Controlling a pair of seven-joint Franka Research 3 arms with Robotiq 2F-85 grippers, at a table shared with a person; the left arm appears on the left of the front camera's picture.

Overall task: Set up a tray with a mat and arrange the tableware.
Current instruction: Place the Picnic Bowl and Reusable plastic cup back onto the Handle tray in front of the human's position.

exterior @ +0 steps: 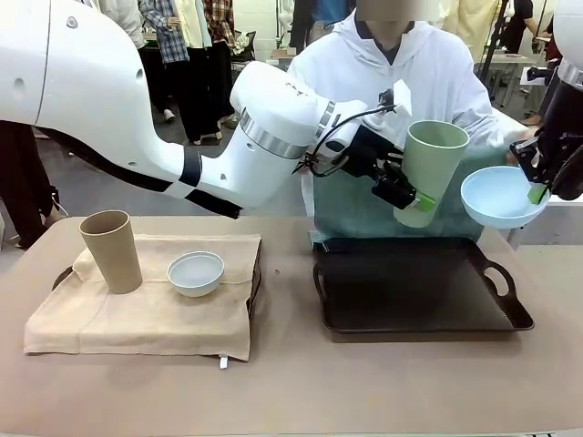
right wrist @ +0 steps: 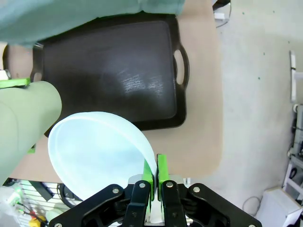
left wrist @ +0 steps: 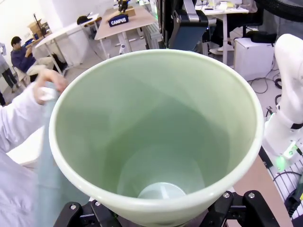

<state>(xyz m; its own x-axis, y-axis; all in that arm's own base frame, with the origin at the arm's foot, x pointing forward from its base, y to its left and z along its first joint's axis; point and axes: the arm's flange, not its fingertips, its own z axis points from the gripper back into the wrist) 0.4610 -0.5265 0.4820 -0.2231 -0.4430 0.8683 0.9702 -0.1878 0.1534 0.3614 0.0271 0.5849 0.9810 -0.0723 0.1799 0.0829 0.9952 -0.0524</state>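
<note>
Above the dark tray [exterior: 414,287] in the front view, the left gripper [exterior: 407,196] clasps the pale green cup [exterior: 430,168], the right gripper [exterior: 539,187] beside it pinches the light blue bowl [exterior: 501,196], and the tan cup [exterior: 111,250] and white bowl [exterior: 196,272] sit on the beige mat [exterior: 146,309] far left. Beyond its own fingers, the left wrist view looks into the pale green cup [left wrist: 156,132]. Between its green pads [right wrist: 162,170], the right wrist view shows the bowl's [right wrist: 97,151] rim nipped, tray [right wrist: 109,71] beyond.
</note>
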